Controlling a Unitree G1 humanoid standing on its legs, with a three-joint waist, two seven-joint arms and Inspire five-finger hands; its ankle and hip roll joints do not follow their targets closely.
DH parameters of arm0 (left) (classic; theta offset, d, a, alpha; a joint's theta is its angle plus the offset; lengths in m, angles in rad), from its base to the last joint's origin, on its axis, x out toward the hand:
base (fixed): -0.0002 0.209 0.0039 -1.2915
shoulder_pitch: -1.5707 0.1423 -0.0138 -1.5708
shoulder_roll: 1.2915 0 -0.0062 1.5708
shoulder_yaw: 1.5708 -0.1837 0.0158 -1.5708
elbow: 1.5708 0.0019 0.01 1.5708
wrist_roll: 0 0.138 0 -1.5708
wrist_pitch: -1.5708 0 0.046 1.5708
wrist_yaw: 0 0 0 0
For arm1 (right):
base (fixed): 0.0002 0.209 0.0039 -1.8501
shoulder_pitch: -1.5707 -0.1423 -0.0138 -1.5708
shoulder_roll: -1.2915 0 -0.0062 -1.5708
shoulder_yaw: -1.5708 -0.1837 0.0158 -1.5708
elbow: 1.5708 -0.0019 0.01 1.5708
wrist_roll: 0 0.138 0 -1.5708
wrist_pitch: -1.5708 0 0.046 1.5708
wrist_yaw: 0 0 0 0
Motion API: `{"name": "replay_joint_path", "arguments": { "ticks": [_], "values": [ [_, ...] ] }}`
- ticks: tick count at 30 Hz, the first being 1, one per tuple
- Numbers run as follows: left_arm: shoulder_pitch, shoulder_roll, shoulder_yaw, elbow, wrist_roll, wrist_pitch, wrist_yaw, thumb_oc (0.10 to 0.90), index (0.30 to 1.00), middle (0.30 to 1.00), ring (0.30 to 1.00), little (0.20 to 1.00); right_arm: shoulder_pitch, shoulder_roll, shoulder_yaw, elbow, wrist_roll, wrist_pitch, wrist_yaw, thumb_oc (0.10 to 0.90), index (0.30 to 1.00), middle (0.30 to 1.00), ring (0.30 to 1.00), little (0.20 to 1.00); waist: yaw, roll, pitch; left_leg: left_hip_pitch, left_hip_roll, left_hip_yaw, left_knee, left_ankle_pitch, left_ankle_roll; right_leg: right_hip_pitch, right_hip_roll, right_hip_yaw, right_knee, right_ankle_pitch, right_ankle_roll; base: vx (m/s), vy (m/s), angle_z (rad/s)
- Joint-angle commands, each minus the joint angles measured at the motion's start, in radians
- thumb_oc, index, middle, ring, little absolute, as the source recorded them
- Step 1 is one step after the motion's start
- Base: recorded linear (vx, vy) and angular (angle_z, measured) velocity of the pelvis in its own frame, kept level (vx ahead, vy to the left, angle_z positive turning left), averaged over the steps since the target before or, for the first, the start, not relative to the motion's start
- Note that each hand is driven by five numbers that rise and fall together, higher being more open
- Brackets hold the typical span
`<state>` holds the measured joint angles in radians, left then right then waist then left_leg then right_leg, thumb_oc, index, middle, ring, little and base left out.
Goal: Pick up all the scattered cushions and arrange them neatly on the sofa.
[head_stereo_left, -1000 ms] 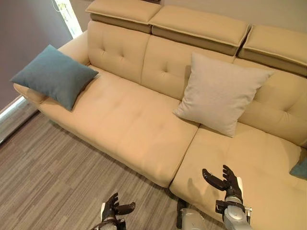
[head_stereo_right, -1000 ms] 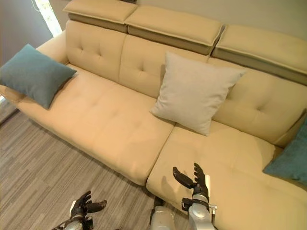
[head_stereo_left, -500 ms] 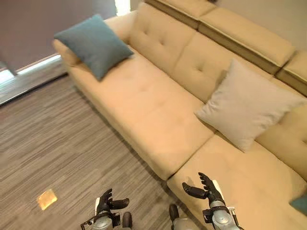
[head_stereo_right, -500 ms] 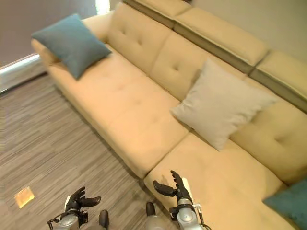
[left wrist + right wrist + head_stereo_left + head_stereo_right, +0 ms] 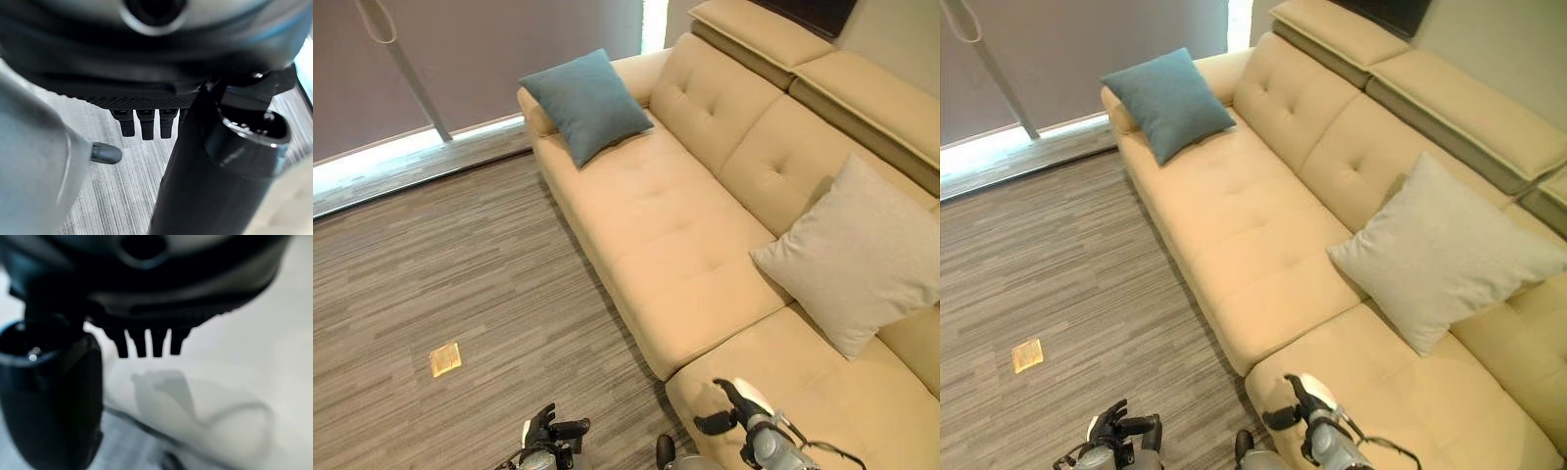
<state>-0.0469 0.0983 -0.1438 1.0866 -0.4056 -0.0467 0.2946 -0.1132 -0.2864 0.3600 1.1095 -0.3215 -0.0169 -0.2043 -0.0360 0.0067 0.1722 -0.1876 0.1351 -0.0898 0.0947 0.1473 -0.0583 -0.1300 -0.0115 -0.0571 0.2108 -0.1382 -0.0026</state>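
Note:
A teal cushion [image 5: 586, 104] leans against the far left armrest of the beige sofa [image 5: 675, 225]. A light grey cushion [image 5: 858, 258] rests upright against the backrest further right. My left hand [image 5: 548, 435] hangs low over the floor, fingers relaxed and holding nothing. My right hand [image 5: 734, 411] hovers just above the front edge of the right seat, also open and empty. In the left wrist view the straight fingers [image 5: 142, 125] point toward the carpet; in the right wrist view the fingers [image 5: 146, 343] point toward the seat.
Grey striped carpet [image 5: 440, 274] spreads left of the sofa. A small yellow tag [image 5: 444, 358] lies on it. A dark curtain [image 5: 460, 49] and a bright strip of window run along the far wall. The sofa's middle seats are bare.
The camera has swung left, so the sofa slides right in view and more floor appears. The teal cushion at the far right has left the picture. Both hands stay low and open.

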Motion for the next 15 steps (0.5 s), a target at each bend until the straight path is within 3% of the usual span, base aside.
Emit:
{"name": "replay_joint_path", "arguments": {
  "ticks": [1, 3, 4, 9, 12, 13, 15],
  "values": [
    [0.029, 0.009, 0.041, 0.045, -0.028, -0.013, -0.011, 0.8, 0.9, 0.9, 0.9, 0.9, 0.016, 0.007, -0.048, 0.022, 0.102, 0.01, -0.048, 0.8, 0.9, 0.9, 0.9, 0.9, -0.012, -0.085, 0.003, 0.021, -0.056, 0.159, 0.034, -0.188, 0.016, 0.128, -0.023, 0.026, -0.177, 0.021, 0.056, -0.05, -0.024, 0.88],
    [0.029, 0.011, 0.075, 0.149, 0.021, 0.007, -0.037, 0.8, 0.9, 0.9, 0.9, 0.9, 0.048, 0.019, -0.105, 0.107, 0.139, 0.022, -0.052, 0.8, 0.9, 0.9, 0.9, 0.9, -0.043, -0.06, -0.009, 0.063, -0.046, 0.305, 0.035, -0.218, 0.03, 0.128, -0.037, -0.03, -0.18, 0.013, 0.056, -0.01, 0.022, 0.72],
    [0.025, 0.015, 0.086, 0.177, 0.031, 0.012, -0.044, 0.8, 0.9, 0.9, 0.9, 0.9, 0.051, 0.021, -0.121, 0.125, 0.152, 0.023, -0.053, 0.8, 0.9, 0.9, 0.9, 0.9, -0.051, -0.056, -0.012, 0.065, -0.049, 0.331, 0.051, -0.228, 0.035, 0.128, -0.041, -0.043, -0.18, 0.011, 0.055, 0.01, 0.02, 0.68],
    [0.017, 0.029, 0.133, 0.248, 0.028, 0.028, -0.073, 0.8, 0.9, 0.9, 0.9, 0.9, 0.048, 0.028, -0.149, 0.171, 0.189, 0.033, -0.049, 0.8, 0.9, 0.9, 0.9, 0.9, -0.059, -0.051, -0.015, 0.008, -0.104, 0.371, 0.165, -0.278, 0.054, 0.126, -0.058, -0.099, -0.18, 0.006, 0.044, 0.05, 0.026, 0.8],
    [0.024, 0.04, 0.157, 0.274, 0.029, 0.039, -0.096, 0.8, 0.9, 0.9, 0.9, 0.9, 0.054, 0.041, -0.131, 0.172, 0.176, 0.04, -0.036, 0.8, 0.9, 0.9, 0.9, 0.9, -0.045, -0.051, -0.022, 0.015, -0.122, 0.383, 0.11, -0.275, 0.064, 0.137, -0.051, -0.123, -0.183, 0.002, 0.051, 0.14, 0.09, 0.31],
    [0.029, 0.05, 0.16, 0.284, 0.047, 0.042, -0.095, 0.8, 0.9, 0.9, 0.9, 0.9, 0.055, 0.046, -0.126, 0.175, 0.17, 0.042, -0.037, 0.8, 0.9, 0.9, 0.9, 0.9, -0.039, -0.053, -0.027, 0.035, -0.119, 0.383, 0.054, -0.261, 0.064, 0.139, -0.049, -0.135, -0.183, 0.003, 0.058, 0.16, 0.12, 0.37],
    [0.027, 0.073, 0.172, 0.302, 0.063, 0.047, -0.089, 0.8, 0.9, 0.9, 0.9, 0.9, 0.048, 0.055, -0.121, 0.158, 0.18, 0.042, -0.043, 0.8, 0.9, 0.9, 0.9, 0.9, -0.017, -0.08, -0.035, 0.009, -0.079, 0.364, -0.041, -0.18, 0.038, 0.146, -0.055, -0.158, -0.177, -0.008, 0.074, 0.24, 0.196, 0.25]
  ]
}}
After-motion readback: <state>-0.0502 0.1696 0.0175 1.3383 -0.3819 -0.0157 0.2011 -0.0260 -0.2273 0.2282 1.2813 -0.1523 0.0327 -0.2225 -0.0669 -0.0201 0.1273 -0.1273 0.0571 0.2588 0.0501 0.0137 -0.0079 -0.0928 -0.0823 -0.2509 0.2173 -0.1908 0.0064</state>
